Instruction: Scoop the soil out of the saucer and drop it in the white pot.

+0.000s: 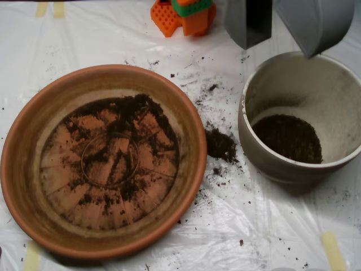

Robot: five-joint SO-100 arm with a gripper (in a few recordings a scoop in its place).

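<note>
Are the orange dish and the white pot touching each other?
Apart. The overhead view shows plastic sheet and spilled soil between the dish and the pot.

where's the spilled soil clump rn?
Overhead view: the spilled soil clump lies on the plastic sheet, right of centre, in the gap between the saucer and the white pot.
</note>
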